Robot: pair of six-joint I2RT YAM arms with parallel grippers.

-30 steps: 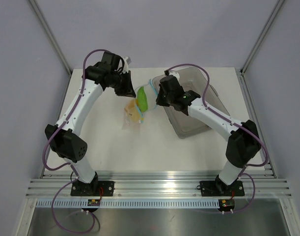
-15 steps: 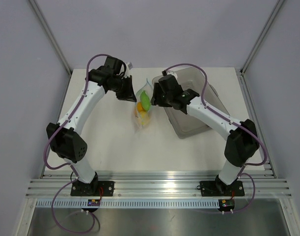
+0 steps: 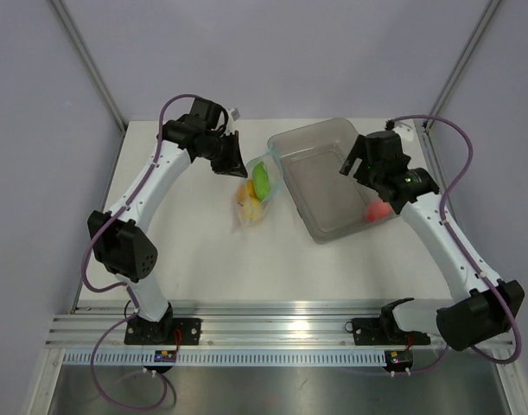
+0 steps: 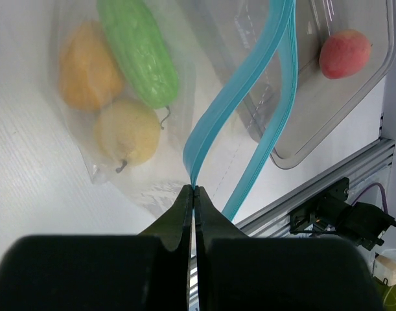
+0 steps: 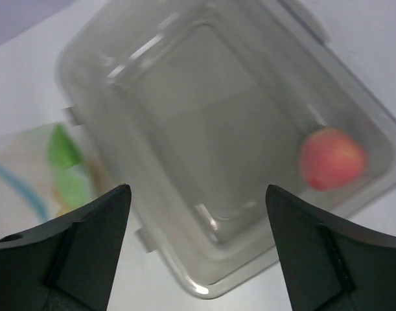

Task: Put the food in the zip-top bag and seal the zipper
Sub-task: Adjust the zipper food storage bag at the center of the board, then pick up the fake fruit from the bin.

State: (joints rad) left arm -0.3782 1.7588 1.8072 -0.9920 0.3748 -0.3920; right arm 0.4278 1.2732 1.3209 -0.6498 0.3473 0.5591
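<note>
The clear zip-top bag (image 3: 257,197) lies left of the tray, its mouth gaping. Inside it are the green piece (image 4: 138,52), the orange one (image 4: 84,68) and the yellow one (image 4: 128,131). My left gripper (image 4: 195,189) is shut on one end of the light blue zipper (image 4: 256,84); from above the left gripper (image 3: 233,164) sits at the bag's upper left corner. The red-pink food (image 5: 332,159) lies in the grey tray (image 5: 185,259), and also shows as the red-pink food (image 3: 378,209) from above. My right gripper (image 5: 196,194) hangs open and empty over the tray; overhead, the right gripper (image 3: 350,162) is at the tray's right side.
The translucent grey tray (image 3: 300,194) stands at the back right, close to the bag's right edge. Metal frame posts rise at the back corners. An aluminium rail (image 3: 281,328) runs along the near edge by the arm bases.
My right gripper has opened, let go of the bag and swung right over the tray. The bag has settled onto the table, still held by the left gripper.
</note>
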